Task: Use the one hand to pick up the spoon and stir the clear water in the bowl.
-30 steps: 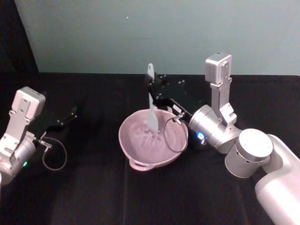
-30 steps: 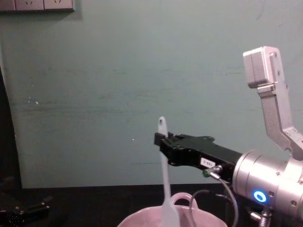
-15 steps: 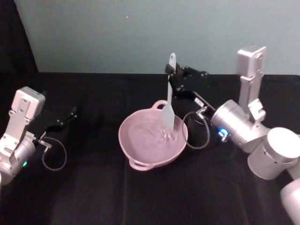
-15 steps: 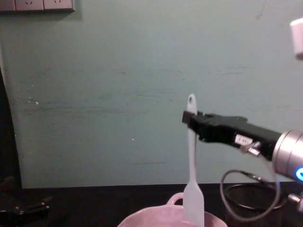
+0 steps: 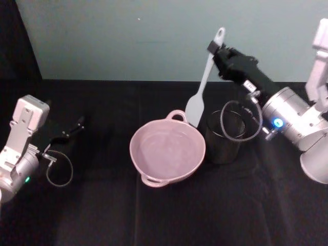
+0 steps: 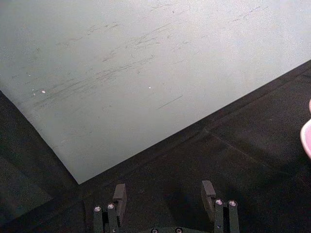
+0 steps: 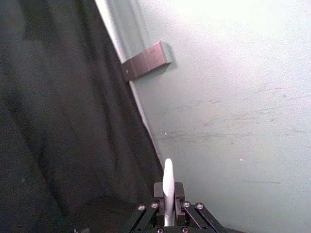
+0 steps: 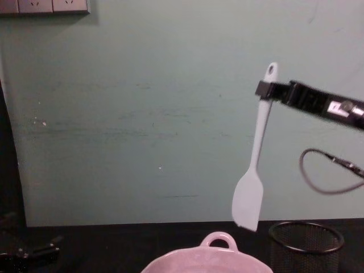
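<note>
In the head view, the right gripper point(image 5: 216, 48) is raised above the black table point(image 5: 102, 205) and pinches the slim handle of one white plastic spoon point(image 5: 203, 84) near its holed end; the spoon hangs tilted in the air, its flat head over the gap between the far-right rim of the pale pink bowl point(image 5: 167, 152) and a black wire-mesh cup point(image 5: 223, 137), touching neither as far as can be seen. The bowl sits at the middle of the table with two loop handles on its rim, one far and one near, and the clear water point(image 5: 166, 148) inside shows as a faint sheen. The mesh cup stands just beside the bowl on the robot's right, under the right arm's looping cable point(image 5: 241, 123). The left gripper point(image 5: 77, 124) lies low at the left side of the table, well apart from the bowl. In the left wrist view, the left gripper point(image 6: 165, 190) has its two fingers spread with nothing between them, above the dark table before a pale green wall point(image 6: 146, 63); a sliver of the bowl point(image 6: 306, 138) shows at the edge. In the right wrist view, the right gripper point(image 7: 167, 194) is clamped on the spoon's point(image 7: 168, 187) handle end, which sticks up between the fingers. In the chest view, the right gripper point(image 8: 264, 90) holds the spoon point(image 8: 254, 165) high, its head hanging clear above the bowl's point(image 8: 219, 257) far handle and the mesh cup point(image 8: 305, 245), one of each.
</note>
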